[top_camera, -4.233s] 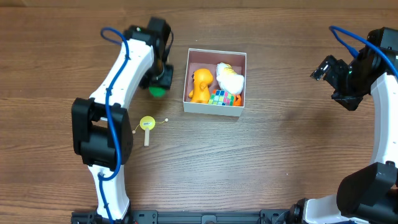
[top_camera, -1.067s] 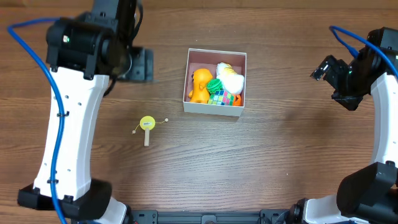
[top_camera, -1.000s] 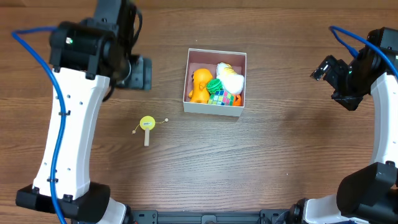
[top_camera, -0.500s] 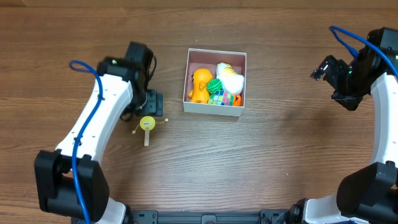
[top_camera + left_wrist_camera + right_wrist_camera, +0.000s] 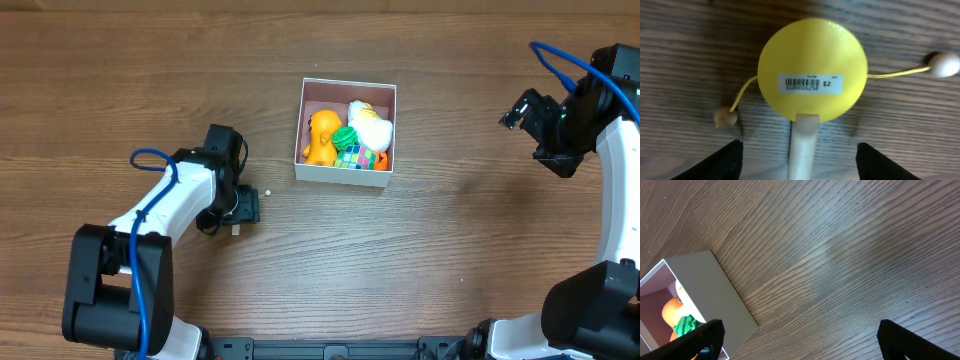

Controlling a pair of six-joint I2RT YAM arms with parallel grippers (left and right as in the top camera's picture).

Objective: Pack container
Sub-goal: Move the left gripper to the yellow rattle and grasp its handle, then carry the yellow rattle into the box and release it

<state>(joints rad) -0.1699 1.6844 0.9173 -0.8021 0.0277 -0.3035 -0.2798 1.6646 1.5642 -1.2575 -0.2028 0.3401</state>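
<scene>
The container (image 5: 340, 174) is a square white box with a pink inside, at the table's middle back. It holds an orange duck (image 5: 322, 138), a green toy (image 5: 345, 137), a white plush (image 5: 370, 124) and a colour cube (image 5: 352, 157). My left gripper (image 5: 240, 208) is low over a yellow drum toy and hides it in the overhead view. In the left wrist view the drum's yellow disc (image 5: 812, 70) lies flat and its pale handle (image 5: 802, 150) runs between my open left gripper's (image 5: 802, 162) fingers. My right gripper (image 5: 522, 108) is open and empty, far right.
The drum's two string beads (image 5: 726, 117) (image 5: 944, 65) lie on the wood either side of the disc. The right wrist view shows the container's white wall (image 5: 705, 287) at the left and bare wood elsewhere.
The green toy went from my left gripper into the container. My left arm then swung from high at the back left down onto the yellow drum toy. The right arm has not moved.
</scene>
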